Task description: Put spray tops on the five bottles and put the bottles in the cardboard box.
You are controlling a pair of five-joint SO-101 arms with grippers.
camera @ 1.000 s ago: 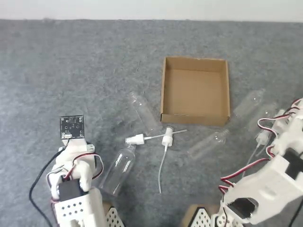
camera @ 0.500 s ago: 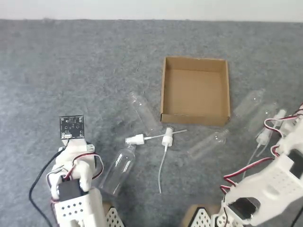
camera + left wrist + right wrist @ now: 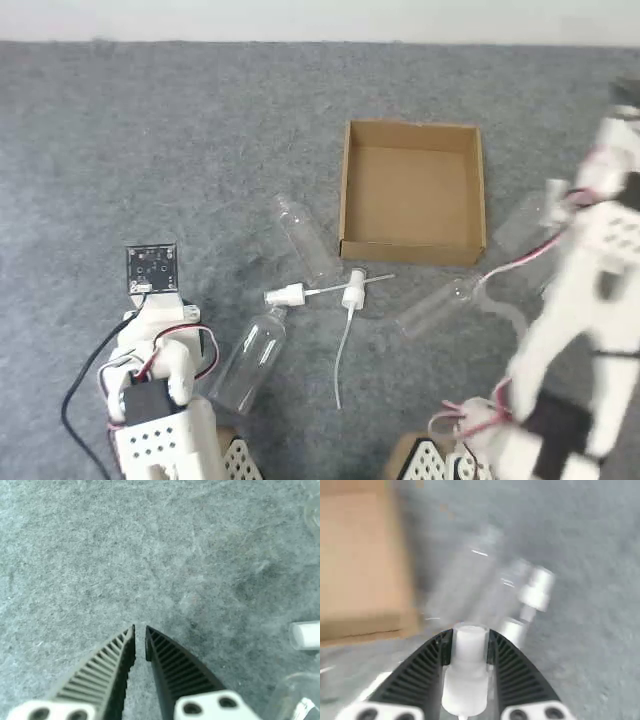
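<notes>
Right pincer (image 3: 470, 635) is seen clamped on a white spray top (image 3: 470, 672), which is gripped lengthwise between the two ribbed jaws. Beyond it, on the grey bench (image 3: 590, 540), a clear bottle (image 3: 470, 575) and another spray top (image 3: 536, 592) are made out just right of the cardboard box (image 3: 360, 565). Blur keeps their outlines from being told apart with certainty. Left pincer (image 3: 140, 629) is held low over bare bench at the near left, its jaws drawn to a narrow slit with nothing between them.

In the high view the cardboard box (image 3: 345, 190) is found around the middle of the bench (image 3: 150, 130), and its floor shows plain brown card from wall to wall. Four clear bottles are counted, all lying on their sides outside it:

- One bottle (image 3: 305, 238) lies just beside the box's near left corner.
- A second bottle (image 3: 250, 355) lies close to the left arm (image 3: 150, 400).
- A third bottle (image 3: 440, 303) lies a little nearer than the box's near right corner.
- A fourth bottle (image 3: 525, 218) lies just right of the box and is partly covered by the right arm (image 3: 580, 290).

The necks that can be seen are open. Between the first three bottles two loose tops are laid — a left top (image 3: 285, 295) by the second bottle's neck, and a middle top (image 3: 352, 290) whose thin tube trails toward the near edge.
</notes>
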